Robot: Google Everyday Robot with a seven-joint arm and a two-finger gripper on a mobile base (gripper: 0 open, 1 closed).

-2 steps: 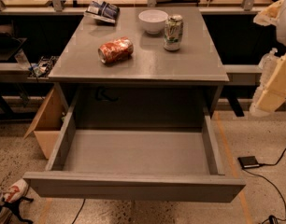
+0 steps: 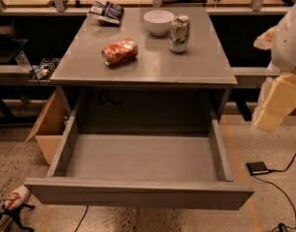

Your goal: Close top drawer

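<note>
The top drawer (image 2: 138, 193) is a wide shallow grey box, pulled far out of the grey cabinet toward the camera. Its plain front panel lies across the bottom of the camera view and its inside is bare. My gripper (image 2: 267, 119) is the cream-coloured end of the arm at the right edge. It hangs in the air to the right of the drawer's right side wall, apart from it and holding nothing that shows. The lower drawer fronts are hidden beneath the open drawer.
On the cabinet top (image 2: 196, 66) are a crushed red can (image 2: 120, 52), a white bowl (image 2: 158, 21), an upright green-white can (image 2: 179, 33) and a snack bag (image 2: 106, 11). A cardboard box (image 2: 49, 129) sits left. A black device (image 2: 258, 167) with its cable lies on the floor at right.
The arm and gripper at the right have come down a little. The drawer and the things on the cabinet top have not moved.
</note>
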